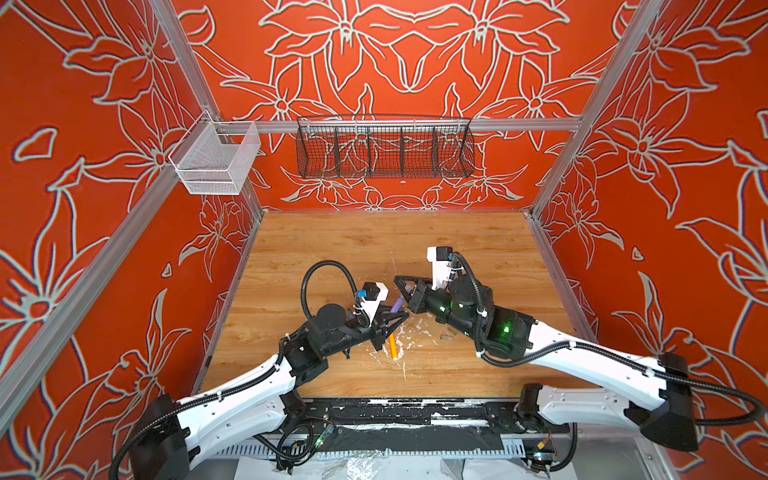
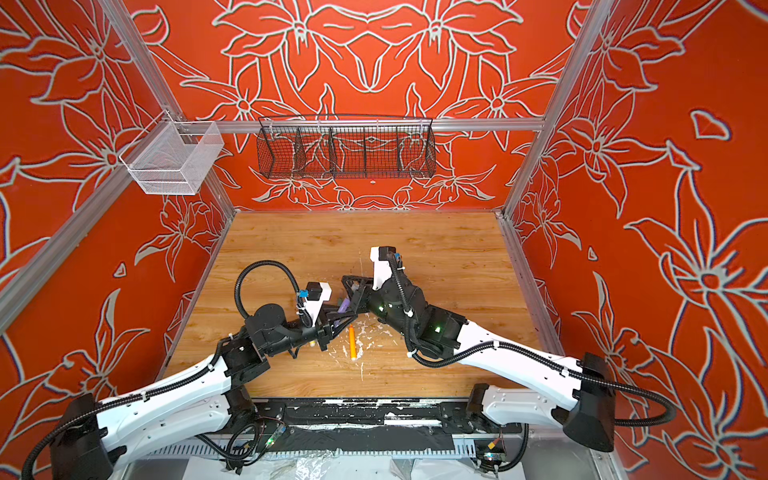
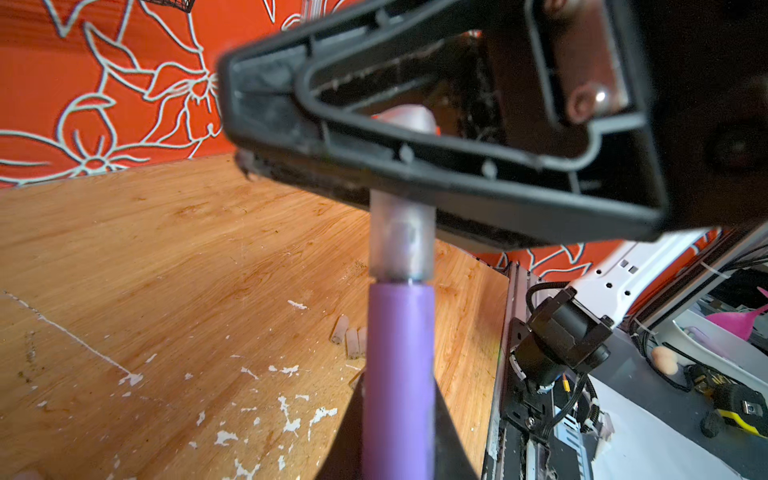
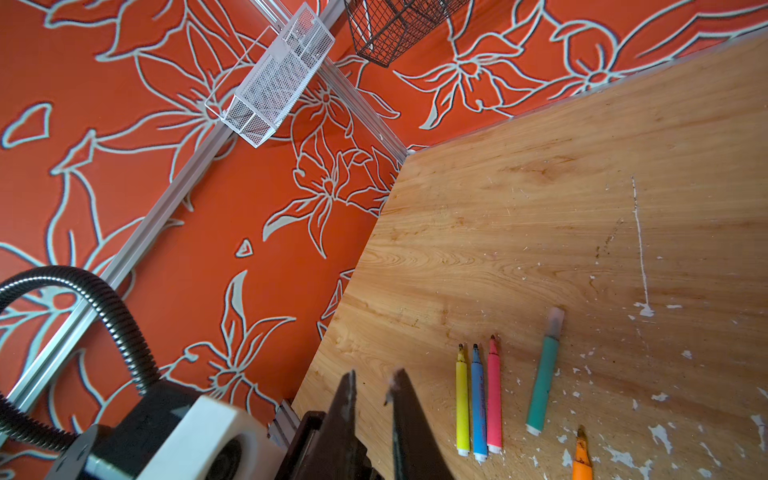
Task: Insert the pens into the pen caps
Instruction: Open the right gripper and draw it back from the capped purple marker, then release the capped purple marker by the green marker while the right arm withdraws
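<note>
Step in hand: capping the purple pen (image 3: 398, 374); the two arms meet above the middle of the tabletop (image 1: 332, 245).
Left gripper (image 1: 395, 320): closed on the purple pen's barrel, holding it in the air with its tip end toward the other arm.
Purple pen: in the left wrist view a clear pen cap (image 3: 402, 239) sits over its tip, with a thin seam showing between cap and barrel, so it may not be fully seated.
Right gripper (image 1: 402, 283): jaws closed on that clear cap, as the left wrist view shows; in its own wrist view the fingertips (image 4: 401, 386) stand a narrow gap apart.
Next move, as a judgement: push cap and pen together along one straight line until the seam closes, then lay the pen down.
Yellow pen (image 4: 462, 405), blue pen (image 4: 478, 405), pink pen (image 4: 493, 399): lying side by side on the tabletop, uncapped.
Teal pen (image 4: 543, 382): lying just beside them, its cap on.
Orange pen (image 1: 392, 345): lying uncapped toward the front edge, just below the left gripper, among white flecks (image 1: 411, 336).
Spare caps (image 3: 350, 338): a few lying together on the tabletop, just right of its middle.
</note>
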You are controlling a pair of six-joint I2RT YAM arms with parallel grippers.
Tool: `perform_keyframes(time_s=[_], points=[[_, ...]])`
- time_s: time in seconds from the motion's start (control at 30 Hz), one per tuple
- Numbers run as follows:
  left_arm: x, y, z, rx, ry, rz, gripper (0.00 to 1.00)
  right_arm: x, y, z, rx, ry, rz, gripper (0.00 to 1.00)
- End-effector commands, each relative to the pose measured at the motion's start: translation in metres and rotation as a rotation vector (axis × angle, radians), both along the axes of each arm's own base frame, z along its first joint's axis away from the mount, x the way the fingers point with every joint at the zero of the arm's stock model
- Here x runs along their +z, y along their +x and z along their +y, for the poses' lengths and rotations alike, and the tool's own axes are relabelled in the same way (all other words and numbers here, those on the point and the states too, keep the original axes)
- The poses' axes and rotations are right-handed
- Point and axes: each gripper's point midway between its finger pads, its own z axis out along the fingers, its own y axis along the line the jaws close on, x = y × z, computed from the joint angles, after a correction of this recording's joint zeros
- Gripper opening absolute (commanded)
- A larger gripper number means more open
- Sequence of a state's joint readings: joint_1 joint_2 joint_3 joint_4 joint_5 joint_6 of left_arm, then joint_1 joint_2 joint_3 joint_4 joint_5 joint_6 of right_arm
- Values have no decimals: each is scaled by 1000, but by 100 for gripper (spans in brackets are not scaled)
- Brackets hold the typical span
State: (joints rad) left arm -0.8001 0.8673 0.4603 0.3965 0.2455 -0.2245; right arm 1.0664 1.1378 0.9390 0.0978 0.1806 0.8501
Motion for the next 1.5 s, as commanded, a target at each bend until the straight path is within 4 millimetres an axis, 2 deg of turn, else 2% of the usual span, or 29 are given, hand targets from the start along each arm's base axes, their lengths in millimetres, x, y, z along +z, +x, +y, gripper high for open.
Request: perform_keyframes(time_s=[0.0, 0.1, 0.2, 0.37, 0.6, 0.63, 0.83, 0.97, 1.1, 1.13, 1.23, 1.37, 1.47], points=[[58, 29, 9, 151, -112, -66, 0, -21, -38, 21, 161, -25, 53, 0], [82, 33, 2, 136, -128, -83, 0, -26, -45, 21, 180, -27, 58, 0], [105, 40, 2, 165, -140, -115, 0, -30, -53, 25, 205, -25, 67, 0], [141, 51, 9, 220, -129, -159, 0, -32, -64, 32, 239, -13, 62, 0], [178, 59, 25, 265, -158, -190, 0, -29, -87, 57, 322, -4, 43, 0], [172, 66, 20, 267, -142, -172, 0, -30, -89, 59, 325, -6, 37, 0], [187, 79, 25, 281, -159, -148, 0, -32, -98, 67, 331, -7, 7, 0], [195, 80, 25, 261, -174, -144, 0, -27, -100, 67, 338, 5, -13, 0], [187, 81, 23, 260, -144, -136, 0, -19, -94, 53, 298, -28, -41, 0], [182, 81, 23, 257, -130, -127, 0, -16, -91, 47, 279, -38, -46, 4], [158, 84, 24, 278, -85, -74, 0, -6, -71, 16, 204, -96, -55, 27], [112, 84, 29, 340, -22, 73, 0, 12, -30, -43, 57, -271, -117, 51], [69, 74, 25, 387, 60, 155, 0, 16, -3, -98, -96, -386, -119, 59]])
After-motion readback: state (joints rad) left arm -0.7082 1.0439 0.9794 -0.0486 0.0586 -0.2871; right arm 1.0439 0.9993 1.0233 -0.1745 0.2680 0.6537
